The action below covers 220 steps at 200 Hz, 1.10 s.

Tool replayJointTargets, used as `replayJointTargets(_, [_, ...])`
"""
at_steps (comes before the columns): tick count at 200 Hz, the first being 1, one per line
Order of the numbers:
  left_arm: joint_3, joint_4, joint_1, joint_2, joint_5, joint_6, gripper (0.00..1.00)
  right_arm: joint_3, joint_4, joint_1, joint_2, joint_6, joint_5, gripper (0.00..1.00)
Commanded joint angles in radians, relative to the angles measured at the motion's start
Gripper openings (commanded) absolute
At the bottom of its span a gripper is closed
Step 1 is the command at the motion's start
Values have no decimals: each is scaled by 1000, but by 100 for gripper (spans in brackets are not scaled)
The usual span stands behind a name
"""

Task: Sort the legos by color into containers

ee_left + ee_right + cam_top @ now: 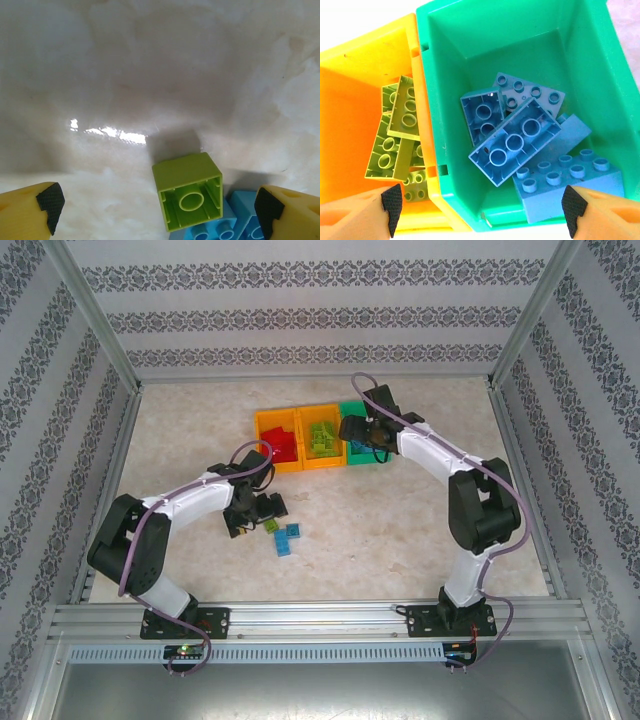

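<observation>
1. The desk [430, 510] is closed in by metal rails [310, 618] at the near edge and by patterned walls [300, 320] on the other three sides. Wide bare surface is seen to the far left, to the right and along the near edge.
2. Three containers are set in one row at the far middle, touching side by side. The left orange bin [262, 435] holds red legos [284, 443], the middle orange bin [320, 468] holds lime legos [322, 437], and the green bin [352, 455] holds blue legos [515, 142].
3. Well apart from the bins, nearer the arms, a loose lime brick [190, 192] lies with its hollow underside turned to the left wrist camera. Loose blue bricks [220, 229] lie just beside it.
4. The left arm is bent at the elbow and reaches towards the desk's middle. The left hand [262, 512] is held low over the loose bricks with its fingers [47, 202] spread wide. The lime brick sits between them, nearer the right-side finger, and nothing is gripped.
5. The right arm is stretched far forward, its elbow raised at the right. The right hand [480, 207] is poised above the green bin's near edge, pointing down. Its fingers [572, 210] are wide apart and empty, one over the middle orange bin's rim and one over the blue legos.
</observation>
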Motion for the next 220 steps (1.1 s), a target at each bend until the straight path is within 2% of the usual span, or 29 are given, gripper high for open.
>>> replayJointTargets(1, [23,-24,-13,39,15,-53,98,-41,28,3,-40,13,26,87])
replayJointTargets(77, [47,12,-14,110,27,-74,83,-116,52,-12,-59,29,41,89])
replayJointTargets(147, [125,35,-13,185,30,-42,47,-168,62,-22,-95,19,47,89])
replayJointTargets(193, [165,29,-14,208,18,-7,32,-207,63,-21,-151,10,58,89])
replayJointTargets(220, [204,-2,-14,187,-22,31,31,-250,74,-19,-193,8,55,89])
